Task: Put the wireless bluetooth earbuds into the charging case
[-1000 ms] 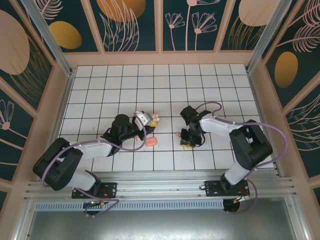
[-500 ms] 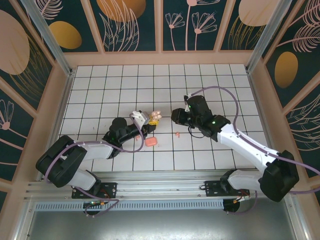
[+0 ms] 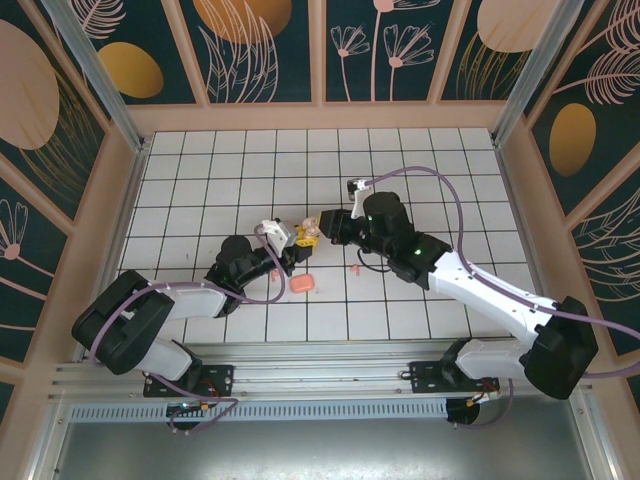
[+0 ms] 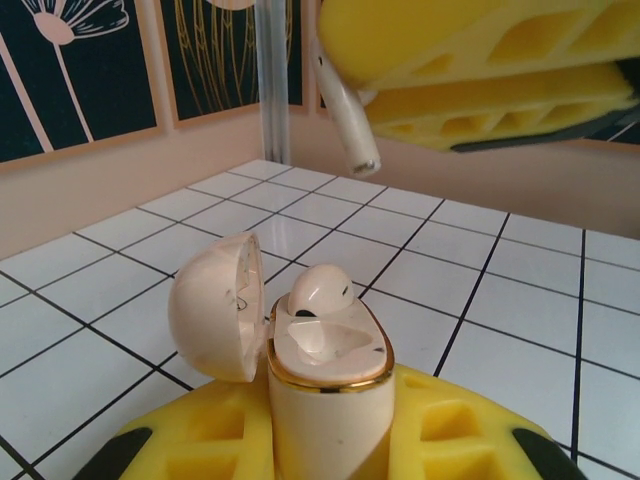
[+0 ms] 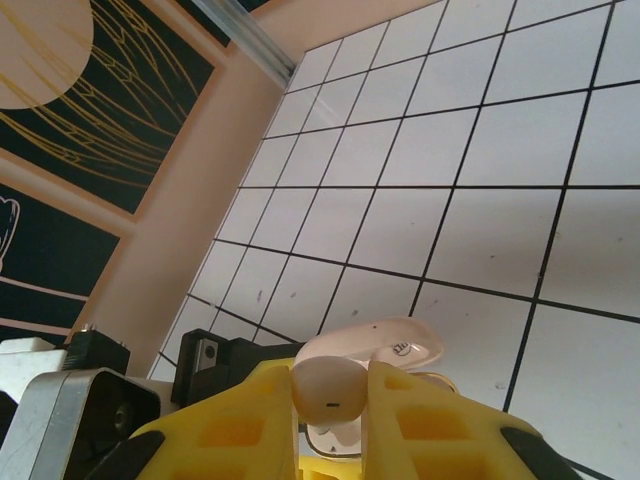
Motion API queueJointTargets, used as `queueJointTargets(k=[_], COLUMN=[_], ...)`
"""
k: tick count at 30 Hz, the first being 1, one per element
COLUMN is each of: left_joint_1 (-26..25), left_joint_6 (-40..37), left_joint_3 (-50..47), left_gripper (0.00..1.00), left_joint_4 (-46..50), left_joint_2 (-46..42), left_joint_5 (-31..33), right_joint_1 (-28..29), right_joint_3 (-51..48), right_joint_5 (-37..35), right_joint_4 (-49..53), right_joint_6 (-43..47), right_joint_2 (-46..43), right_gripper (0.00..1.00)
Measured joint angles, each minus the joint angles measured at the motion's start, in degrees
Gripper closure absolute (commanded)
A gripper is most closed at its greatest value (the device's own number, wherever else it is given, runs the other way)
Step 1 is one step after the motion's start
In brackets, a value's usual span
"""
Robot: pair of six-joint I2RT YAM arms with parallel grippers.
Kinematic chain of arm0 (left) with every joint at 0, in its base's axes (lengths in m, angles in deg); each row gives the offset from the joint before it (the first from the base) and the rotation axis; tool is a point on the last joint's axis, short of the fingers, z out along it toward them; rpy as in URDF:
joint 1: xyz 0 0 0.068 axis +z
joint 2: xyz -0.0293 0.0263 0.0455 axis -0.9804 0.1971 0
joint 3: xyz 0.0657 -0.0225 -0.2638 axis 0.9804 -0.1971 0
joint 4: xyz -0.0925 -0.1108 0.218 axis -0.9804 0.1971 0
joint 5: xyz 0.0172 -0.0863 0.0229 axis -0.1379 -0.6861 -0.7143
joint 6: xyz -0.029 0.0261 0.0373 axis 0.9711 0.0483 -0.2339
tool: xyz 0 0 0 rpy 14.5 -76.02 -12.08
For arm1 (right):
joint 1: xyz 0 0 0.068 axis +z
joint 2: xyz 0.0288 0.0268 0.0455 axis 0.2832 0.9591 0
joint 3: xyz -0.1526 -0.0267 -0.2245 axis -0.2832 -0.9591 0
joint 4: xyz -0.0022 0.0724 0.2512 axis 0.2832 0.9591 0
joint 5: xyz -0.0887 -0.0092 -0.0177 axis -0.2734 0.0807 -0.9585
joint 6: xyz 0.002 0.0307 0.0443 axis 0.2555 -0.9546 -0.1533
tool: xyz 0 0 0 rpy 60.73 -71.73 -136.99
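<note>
Left pincer [image 4: 330, 455] pinching open charging case [image 4: 322, 395]. Left wrist view: one earbud [image 4: 318, 290] seated inside. Right pincer [image 5: 332, 425] pinching second earbud [image 5: 330, 385], just above case. Top view: coral-pink box [image 3: 302, 285] on bench [image 3: 400, 160] nearby.

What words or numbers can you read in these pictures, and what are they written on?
No words, numbers or signs can be read here.
Tiny dark marks inside the open lid of the charging case: too small to read.
The earbud: plain, no print that I can see.
The wall panels: flower and leaf drawings, no letters.
</note>
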Motion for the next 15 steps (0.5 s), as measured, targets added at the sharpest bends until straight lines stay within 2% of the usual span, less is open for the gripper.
queueJointTargets(k=[15], left_joint_1=[0.0], left_joint_6=[2.1], left_joint_3=[0.8], left_gripper=[0.94], left_joint_4=[-2.6], left_joint_2=[0.0], left_joint_5=[0.0], right_joint_1=[1.4], right_joint_3=[0.0], right_joint_5=[0.0], right_joint_4=[-1.0], right_joint_6=[0.6], right_joint_2=[1.4], right_gripper=[0.8])
